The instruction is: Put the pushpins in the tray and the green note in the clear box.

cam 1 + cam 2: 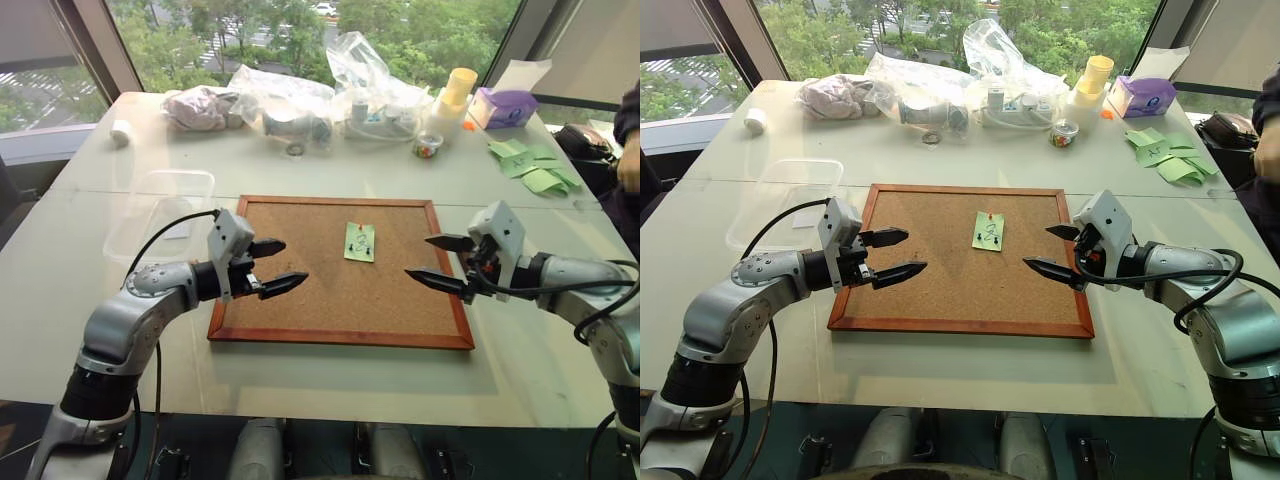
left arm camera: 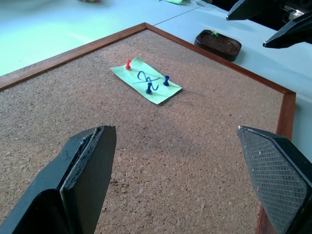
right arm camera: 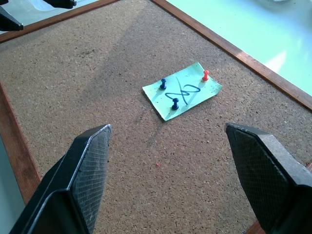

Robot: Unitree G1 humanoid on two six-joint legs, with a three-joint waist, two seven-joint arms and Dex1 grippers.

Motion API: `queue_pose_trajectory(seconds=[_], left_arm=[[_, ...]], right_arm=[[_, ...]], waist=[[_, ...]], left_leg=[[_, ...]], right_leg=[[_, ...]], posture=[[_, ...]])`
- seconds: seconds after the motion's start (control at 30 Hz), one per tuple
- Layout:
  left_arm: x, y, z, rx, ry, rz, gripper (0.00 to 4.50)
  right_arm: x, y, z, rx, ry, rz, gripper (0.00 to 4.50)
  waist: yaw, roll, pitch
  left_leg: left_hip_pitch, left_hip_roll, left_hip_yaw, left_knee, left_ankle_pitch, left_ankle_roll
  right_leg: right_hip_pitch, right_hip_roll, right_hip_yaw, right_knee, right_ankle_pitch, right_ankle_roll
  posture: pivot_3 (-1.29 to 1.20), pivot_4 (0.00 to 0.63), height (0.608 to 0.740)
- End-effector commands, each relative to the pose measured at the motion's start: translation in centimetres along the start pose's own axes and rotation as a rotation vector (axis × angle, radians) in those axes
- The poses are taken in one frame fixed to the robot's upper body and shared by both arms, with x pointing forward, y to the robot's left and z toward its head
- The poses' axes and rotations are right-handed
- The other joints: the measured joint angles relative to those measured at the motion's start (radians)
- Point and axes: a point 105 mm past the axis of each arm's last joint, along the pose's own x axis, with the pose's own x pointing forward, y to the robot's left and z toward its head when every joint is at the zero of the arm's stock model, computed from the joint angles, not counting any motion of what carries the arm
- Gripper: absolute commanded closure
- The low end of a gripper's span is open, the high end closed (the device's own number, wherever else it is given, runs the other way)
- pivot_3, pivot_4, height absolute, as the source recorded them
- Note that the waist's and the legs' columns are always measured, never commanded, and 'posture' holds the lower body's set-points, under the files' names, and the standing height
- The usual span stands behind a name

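Note:
The green note (image 1: 359, 242) lies on the cork board, held by a red pushpin (image 2: 128, 63) and two blue pushpins (image 2: 165, 80). My left gripper (image 1: 296, 261) hovers open over the board's left part, pointing toward the note. Facing it from the board's right edge is my right gripper (image 1: 417, 257), also open. Nothing sits between either pair of fingers. A small dark tray (image 2: 218, 44) rests on the table just beyond the board's right frame, below the right gripper, with a pin in it. The clear box (image 1: 160, 210) stands left of the board.
The wood-framed cork board (image 1: 340, 335) takes the table's middle. Along the back are plastic bags (image 1: 290, 100), a cup of multicoloured bits (image 1: 427, 146), stacked yellow cups (image 1: 458, 90), a purple tissue box (image 1: 503, 105) and green notes (image 1: 535, 165). A person's sleeve (image 1: 630, 120) is at the right edge.

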Motion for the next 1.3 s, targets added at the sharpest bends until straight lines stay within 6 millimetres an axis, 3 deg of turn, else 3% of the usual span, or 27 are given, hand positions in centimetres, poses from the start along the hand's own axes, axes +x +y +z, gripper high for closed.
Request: queue_pose_trajectory(seconds=[0.03, 0.6, 0.83, 0.9, 1.0, 1.17, 1.3], left_arm=[[-0.2, -0.2, 1.3, 0.041, -0.041, -0.007, 0.14], [0.3, -0.2, 1.5, 0.055, -0.052, 0.003, 0.14], [1.5, -0.1, 0.3, 0.081, -0.036, 0.007, 0.14], [1.8, -0.2, 0.0, 0.090, -0.033, 0.002, 0.64], [2.3, -0.2, -0.5, 0.104, -0.029, -0.001, 1.83], [3.2, -0.1, -1.0, 0.116, -0.036, 0.004, 4.32], [3.9, -0.2, -2.8, 0.092, -0.010, -0.009, 4.42]], right_arm=[[-0.1, -0.1, 1.1, -0.042, -0.034, -0.007, 0.65], [0.0, -0.1, 1.0, -0.041, -0.032, -0.003, 0.65], [0.2, 0.1, 1.1, -0.041, -0.036, 0.002, 0.65], [0.3, 0.1, 1.1, -0.041, -0.039, 0.003, 0.65], [0.5, 0.1, 1.2, -0.043, -0.041, 0.007, 0.65], [1.4, 0.2, 1.7, -0.049, -0.063, 0.014, 0.65], [2.9, -0.4, 2.0, -0.039, -0.076, 0.003, 0.65]], waist=[[0.000, 0.000, 0.000], [0.000, 0.000, 0.000], [0.000, 0.000, 0.000], [0.000, 0.000, 0.000], [0.000, 0.000, 0.000], [0.000, 0.000, 0.000], [-0.001, 0.000, 0.000]], left_leg=[[0.000, 0.000, 0.000, 0.000, 0.000, 0.000], [0.000, 0.000, 0.000, 0.000, 0.000, 0.000], [0.000, 0.000, 0.001, 0.000, 0.000, 0.000], [0.000, 0.000, 0.001, 0.000, 0.000, 0.000], [0.000, 0.000, 0.002, 0.000, 0.000, 0.000], [0.000, 0.000, 0.002, 0.000, 0.000, 0.000], [0.000, 0.000, 0.002, 0.000, 0.000, 0.000]], right_leg=[[0.000, 0.000, 0.000, 0.000, 0.000, 0.000], [0.000, 0.000, 0.000, 0.000, 0.000, 0.000], [0.000, 0.000, 0.000, 0.000, 0.000, 0.000], [0.000, 0.000, 0.000, 0.000, 0.000, 0.000], [0.000, 0.000, 0.000, 0.000, 0.000, 0.000], [0.000, 0.000, 0.000, 0.000, 0.000, 0.000], [0.000, 0.000, 0.000, 0.000, 0.000, 0.000]], posture=[[0.00, 0.150, 0.740], [0.00, 0.150, 0.740], [0.00, 0.150, 0.740], [0.00, 0.150, 0.740], [0.00, 0.150, 0.740], [0.00, 0.150, 0.740], [0.00, 0.150, 0.740]])
